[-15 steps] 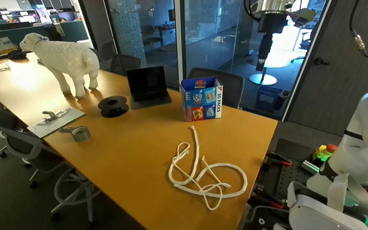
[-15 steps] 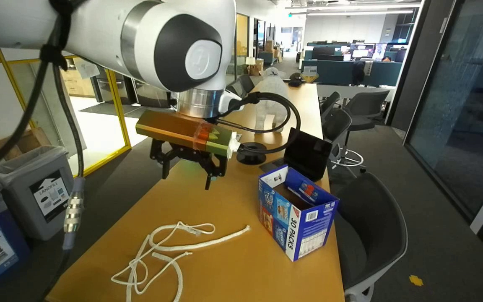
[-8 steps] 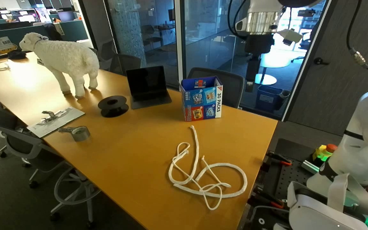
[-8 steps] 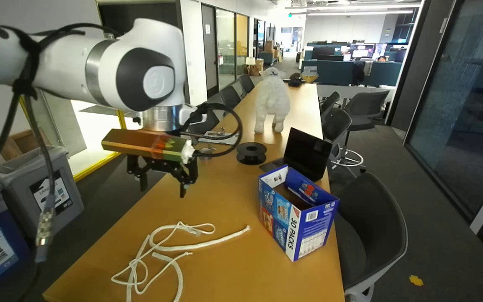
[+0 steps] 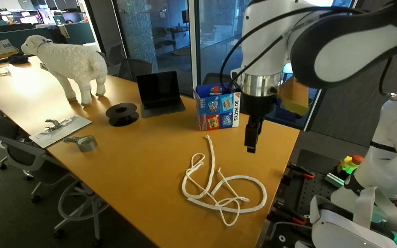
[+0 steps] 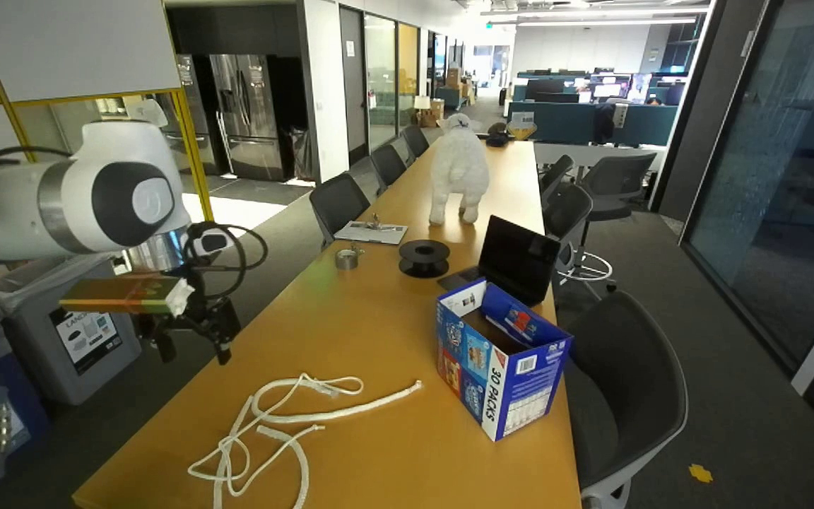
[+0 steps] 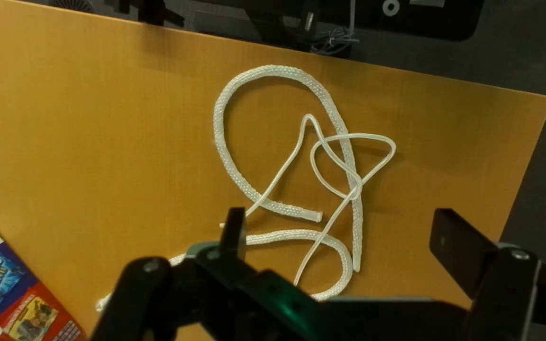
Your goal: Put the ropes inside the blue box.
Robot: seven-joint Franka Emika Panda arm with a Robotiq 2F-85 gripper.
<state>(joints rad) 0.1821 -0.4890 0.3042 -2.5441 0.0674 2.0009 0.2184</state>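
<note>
loopy white ropes near blue 30-pack snack box, Robotiq gripper hovering apart from it, jaws super wide

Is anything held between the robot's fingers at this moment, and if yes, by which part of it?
Nothing is held: the fingers stand wide apart, and the white ropes lie on the table below them.

Ropes are being seen in white, thicker ones woven-patterned; box is being seen in blue with red, white and multicoloured prints; table is being seen in orange-brown, laptop and gripper in black.
</note>
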